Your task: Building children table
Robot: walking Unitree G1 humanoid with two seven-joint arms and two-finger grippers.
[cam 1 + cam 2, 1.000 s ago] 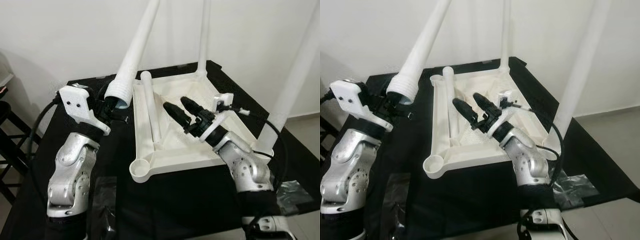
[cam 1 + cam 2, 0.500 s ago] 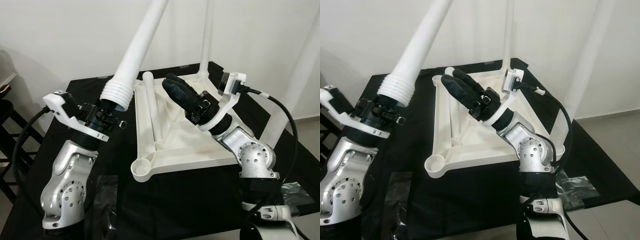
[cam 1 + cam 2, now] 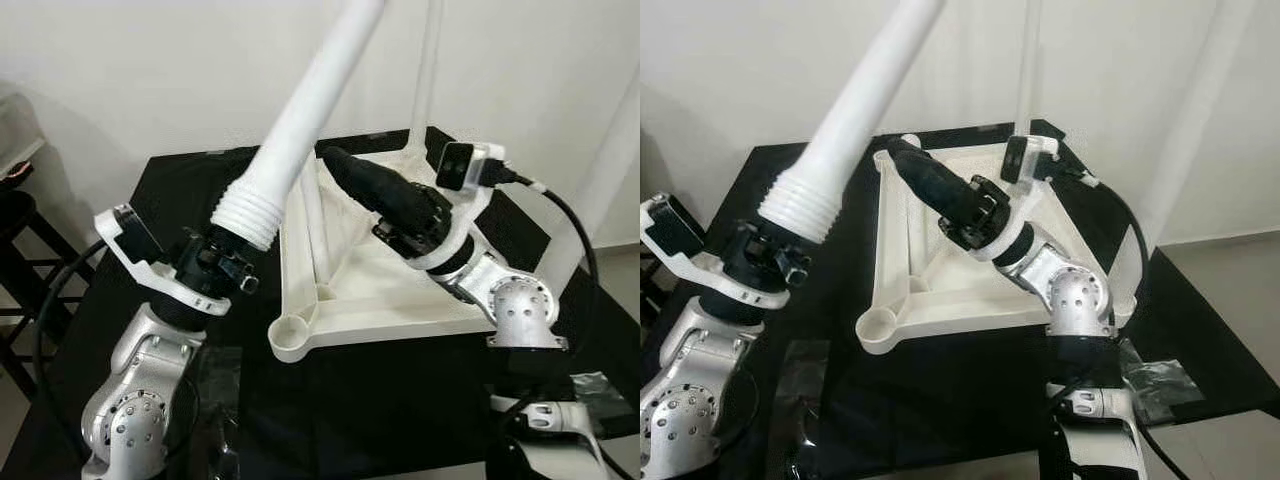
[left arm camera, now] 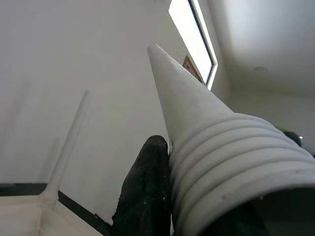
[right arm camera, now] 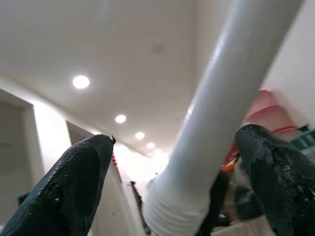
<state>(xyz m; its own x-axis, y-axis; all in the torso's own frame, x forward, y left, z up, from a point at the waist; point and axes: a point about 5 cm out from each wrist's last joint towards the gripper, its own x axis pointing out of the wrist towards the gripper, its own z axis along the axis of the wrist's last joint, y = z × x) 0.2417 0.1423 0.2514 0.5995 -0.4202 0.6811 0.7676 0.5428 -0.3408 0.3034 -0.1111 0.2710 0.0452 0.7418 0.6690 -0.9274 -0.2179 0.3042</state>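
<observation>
A white tabletop (image 3: pixel 400 290) lies upside down on the black table (image 3: pixel 150 190), with two legs standing up at its far corner (image 3: pixel 430 60) and its right corner (image 3: pixel 600 170). My left gripper (image 3: pixel 228 265) is shut on a third white leg (image 3: pixel 300 130) just below its threaded end (image 3: pixel 248 210). That leg tilts up to the right, left of and above the open corner socket (image 3: pixel 290 337). One black finger (image 4: pixel 145 191) lies against the threads. My right gripper (image 3: pixel 335 160) is raised over the tabletop, open, its fingertips short of the held leg (image 5: pixel 216 98). A loose leg (image 3: pixel 315 235) lies in the tabletop.
Clear plastic bags lie on the table near its front edge, one at the left (image 3: pixel 215 380) and one at the right (image 3: pixel 600 385). A dark stool (image 3: pixel 15 215) stands left of the table. A white wall is close behind.
My right gripper rose off the tabletop and swung up and left toward the held leg. My left gripper tipped the leg further right and moved its threaded end nearer the corner socket.
</observation>
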